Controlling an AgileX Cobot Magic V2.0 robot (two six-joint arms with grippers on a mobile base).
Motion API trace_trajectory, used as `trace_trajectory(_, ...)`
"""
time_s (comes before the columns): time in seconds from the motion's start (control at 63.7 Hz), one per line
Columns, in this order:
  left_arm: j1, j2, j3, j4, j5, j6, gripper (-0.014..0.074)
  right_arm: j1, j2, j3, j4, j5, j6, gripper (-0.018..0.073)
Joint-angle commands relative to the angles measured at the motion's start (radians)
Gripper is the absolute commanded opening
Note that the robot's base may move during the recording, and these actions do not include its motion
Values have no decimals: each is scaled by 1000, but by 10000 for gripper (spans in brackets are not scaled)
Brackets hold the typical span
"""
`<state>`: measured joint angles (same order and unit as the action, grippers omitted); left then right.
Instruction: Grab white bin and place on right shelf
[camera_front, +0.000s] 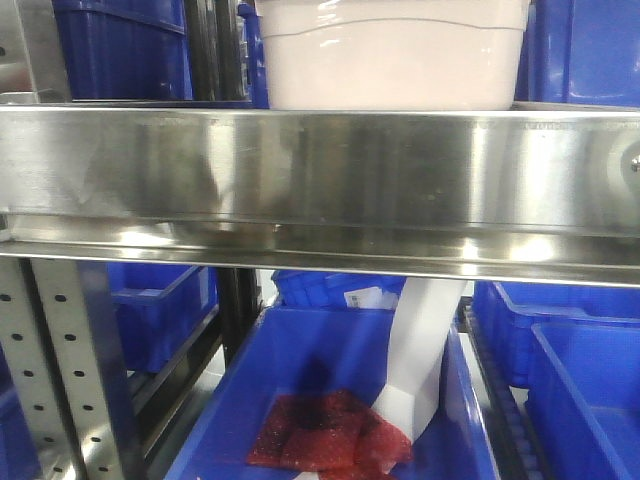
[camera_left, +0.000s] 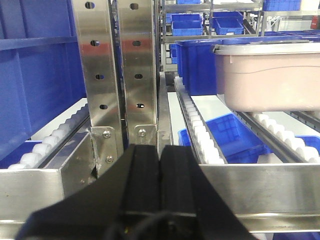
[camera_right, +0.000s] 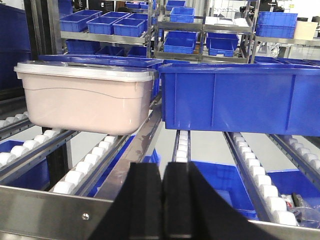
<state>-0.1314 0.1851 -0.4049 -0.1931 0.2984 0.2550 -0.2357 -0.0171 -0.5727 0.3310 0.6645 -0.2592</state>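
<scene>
The white bin (camera_front: 392, 55) sits at the top centre of the front-facing view, resting on the right shelf (camera_front: 320, 180), whose broad shiny steel front rail runs across the middle of the frame. In the right wrist view the bin appears at the left, standing on rows of white rollers (camera_right: 90, 162), just beside a large blue bin (camera_right: 240, 97) to its right. In the left wrist view the bin fills the upper right, on the same roller lanes, with perforated steel posts (camera_left: 117, 70) rising at centre left.

The left gripper (camera_left: 160, 185) shows at the bottom centre of its view, its black fingers pressed together with nothing between them. The right gripper (camera_right: 162, 200) is likewise closed and empty, low in its frame, well apart from the bin.

Below the shelf, a lower blue bin (camera_front: 330, 400) holds red mesh packets (camera_front: 325, 435).
</scene>
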Motion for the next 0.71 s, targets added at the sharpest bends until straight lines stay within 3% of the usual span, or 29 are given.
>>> trace_trajectory(0.0, -1, 6, -7, -12, -85, -3, -119, -3, -2, -21, 18, -90, -7, 76)
trace_trajectory(0.314, 71, -165, 265, -12, -125, -3, -119, -3, -2, -21, 18, -90, -7, 76)
trace_trajectory(0.486, 78, -208, 445, -34, -298, -3, -118, -3, -2, -21, 18, -90, -7, 76)
trace_trajectory(0.533, 78, -210, 440, -39, -236, -3, -119, -3, -2, -21, 18, -90, -7, 76)
trace_trajectory(0.69, 78, -210, 444, -39, -279, -3, -119, -3, -2, -21, 18, -90, -7, 76)
